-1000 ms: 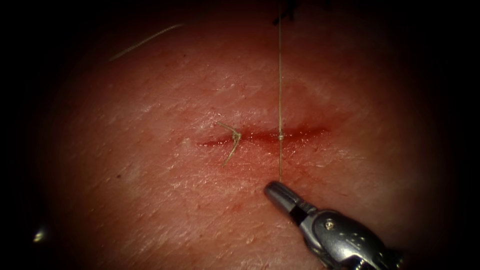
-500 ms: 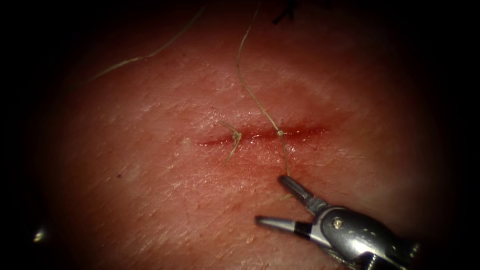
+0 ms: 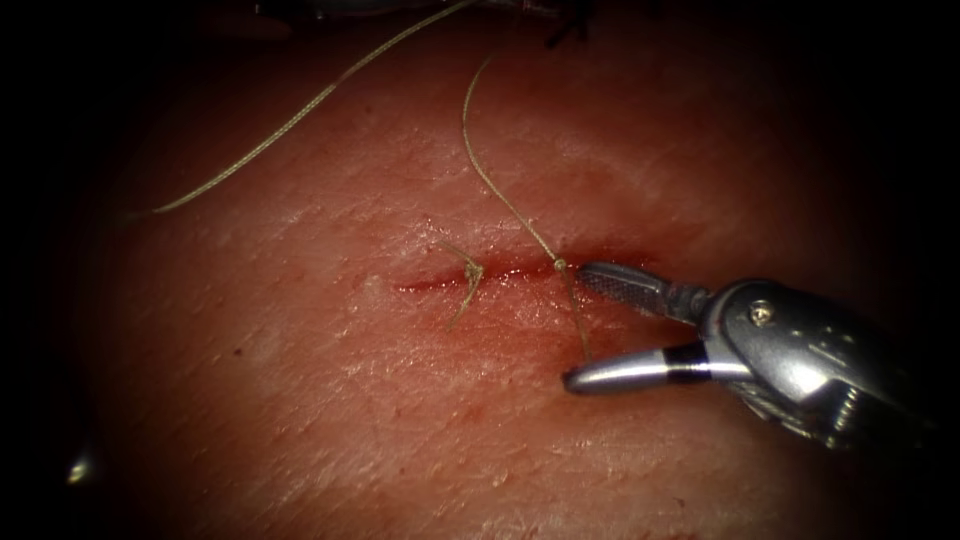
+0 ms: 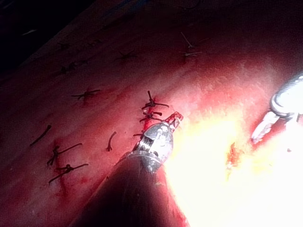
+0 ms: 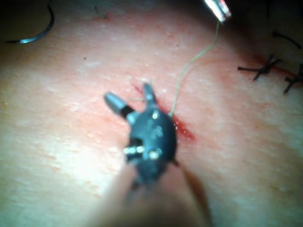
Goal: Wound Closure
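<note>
Steel right end effector (image 3: 590, 325) spread, holding nothing, straddling thin thread (image 3: 575, 310) by the knot (image 3: 560, 265); curved needle (image 5: 33, 33) lies on tissue (image 3: 350, 400).

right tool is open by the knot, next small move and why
Probably move the right tool up and left, away from the short thread tail below the knot: its open jaws straddle that tail, holding nothing, while the long thread runs from the knot toward the left tool; the needle lies free on the tissue.

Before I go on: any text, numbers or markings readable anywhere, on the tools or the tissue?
None: no words, numbers or labels can be read.
The right tool, jaws open beside the knot, carries only a plain black band.
The tissue bears no print.
</note>
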`<move>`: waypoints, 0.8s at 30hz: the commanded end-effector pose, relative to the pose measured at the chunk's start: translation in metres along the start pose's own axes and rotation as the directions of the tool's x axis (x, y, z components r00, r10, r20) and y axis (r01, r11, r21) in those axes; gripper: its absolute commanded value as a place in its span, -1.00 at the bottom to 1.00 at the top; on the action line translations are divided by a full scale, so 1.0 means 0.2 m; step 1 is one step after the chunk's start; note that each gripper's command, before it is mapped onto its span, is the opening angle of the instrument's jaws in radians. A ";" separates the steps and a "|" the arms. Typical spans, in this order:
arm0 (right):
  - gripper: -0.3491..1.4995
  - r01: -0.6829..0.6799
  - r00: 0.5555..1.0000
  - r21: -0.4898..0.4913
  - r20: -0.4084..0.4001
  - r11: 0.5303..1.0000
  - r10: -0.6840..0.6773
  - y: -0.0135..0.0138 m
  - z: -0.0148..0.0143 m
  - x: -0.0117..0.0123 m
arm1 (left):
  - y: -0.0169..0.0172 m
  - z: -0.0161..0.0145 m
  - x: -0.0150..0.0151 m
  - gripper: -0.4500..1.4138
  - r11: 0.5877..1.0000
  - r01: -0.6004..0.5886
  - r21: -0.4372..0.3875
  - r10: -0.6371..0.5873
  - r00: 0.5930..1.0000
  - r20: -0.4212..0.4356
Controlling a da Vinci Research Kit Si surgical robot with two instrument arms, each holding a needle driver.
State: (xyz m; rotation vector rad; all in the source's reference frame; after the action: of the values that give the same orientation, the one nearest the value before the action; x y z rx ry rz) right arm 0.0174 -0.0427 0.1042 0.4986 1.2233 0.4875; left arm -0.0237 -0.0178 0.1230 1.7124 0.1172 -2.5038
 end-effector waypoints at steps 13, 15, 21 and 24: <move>-1.00 0.164 0.986 0.084 -0.048 0.983 -0.161 0.055 0.066 -0.008 | 0.030 -0.012 0.010 -1.00 1.000 -0.009 -0.024 0.008 1.000 -0.007; -1.00 0.191 0.981 0.080 -0.047 0.978 -0.188 0.061 0.073 -0.011 | 0.036 -0.010 0.010 -1.00 1.000 -0.005 -0.021 0.005 1.000 -0.003; -1.00 0.197 0.974 0.045 -0.120 0.979 -0.190 0.071 0.077 -0.009 | 0.057 0.002 0.004 -1.00 1.000 0.012 -0.025 -0.012 1.000 0.000; -1.00 0.182 0.975 0.041 -0.138 0.983 -0.175 0.073 0.075 -0.004 | 0.063 0.007 0.001 -1.00 0.999 0.016 -0.030 -0.016 1.000 -0.004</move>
State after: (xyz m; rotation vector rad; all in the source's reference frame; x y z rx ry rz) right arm 0.0295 -0.0334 0.1173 0.4023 1.4028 0.3516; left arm -0.0230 -0.0310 0.1230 1.7122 0.1726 -2.5008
